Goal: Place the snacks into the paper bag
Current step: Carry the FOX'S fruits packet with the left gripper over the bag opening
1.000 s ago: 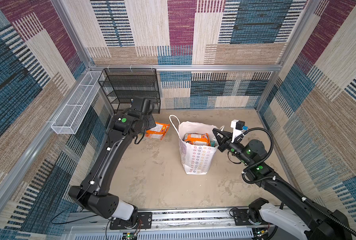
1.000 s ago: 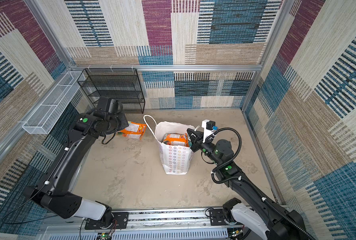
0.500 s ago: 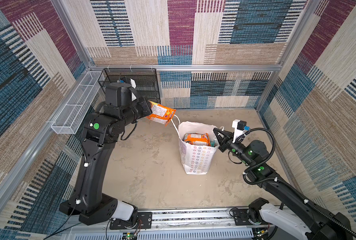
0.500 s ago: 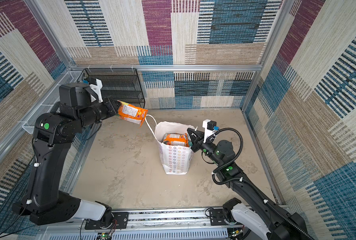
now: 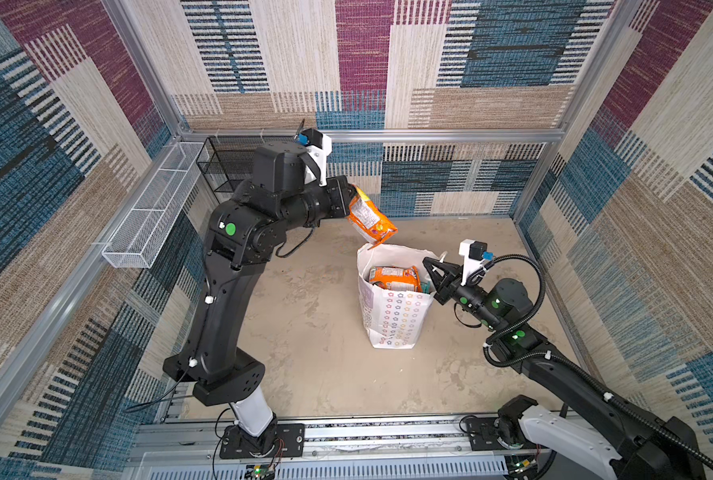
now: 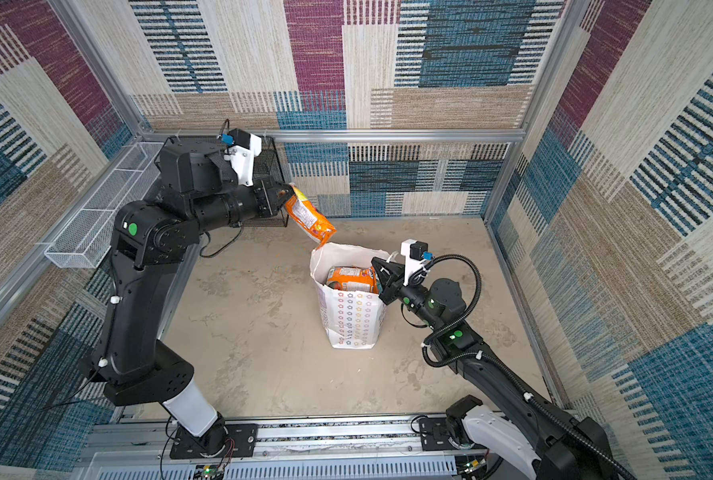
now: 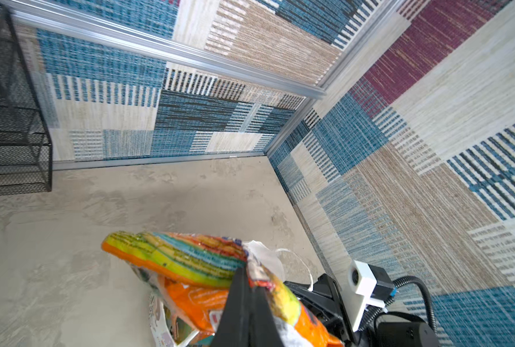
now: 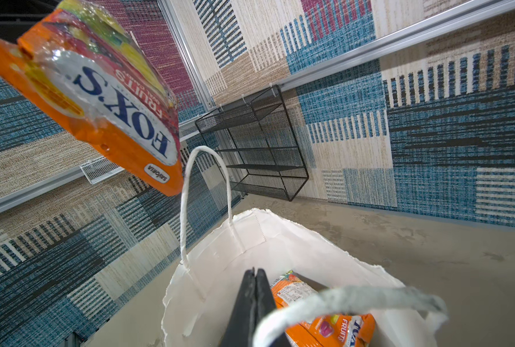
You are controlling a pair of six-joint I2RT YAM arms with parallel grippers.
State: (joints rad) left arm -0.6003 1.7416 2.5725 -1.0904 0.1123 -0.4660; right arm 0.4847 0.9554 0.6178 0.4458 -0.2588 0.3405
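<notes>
Left tool (image 5: 350, 196) grips one pouch (image 5: 369, 218); one bag (image 5: 396, 316) shows another.

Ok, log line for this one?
left claw shut on orange pouch, above bag rim | right claw shut at bag rim | second pouch inside bag

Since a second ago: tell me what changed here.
The left hand, shut on the orange pouch, lifted it higher by the black rack and carried it right, to just above the far rim of the paper bag. Unchanged: the right hand shut at the bag's right rim, the bag itself, and the pouch inside.
</notes>
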